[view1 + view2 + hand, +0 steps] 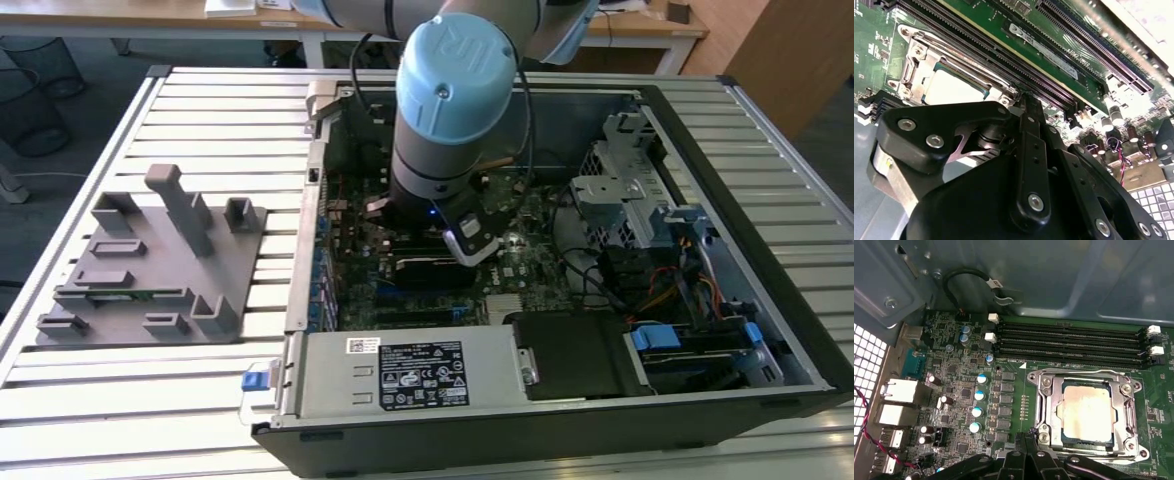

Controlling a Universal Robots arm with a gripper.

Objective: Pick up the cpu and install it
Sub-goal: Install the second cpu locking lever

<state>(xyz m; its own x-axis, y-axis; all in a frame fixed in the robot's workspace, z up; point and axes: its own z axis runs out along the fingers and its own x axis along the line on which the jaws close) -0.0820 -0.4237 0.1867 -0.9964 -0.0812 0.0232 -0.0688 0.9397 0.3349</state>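
The fingers in the first wrist view are drawn together with nothing between them. Their tips are just beside one corner of the metal socket frame. The cpu lies inside that frame, silvery top up and apparently flat. Whether the frame is latched I cannot tell. Small round capacitors stand near the tips, so a careless sideways sweep could knock them.

In the second wrist view the fingers again look closed and empty, close above the frame's edge, with the cpu just beyond. The memory slots run alongside. A push downward from here would likely land on the frame or board rather than on the chip.

In the exterior view the arm reaches down into the open computer case on the slatted worktop. A grey holder sits well apart at the exterior view's left. The arm's bulk is near the case's cables, which might snag.
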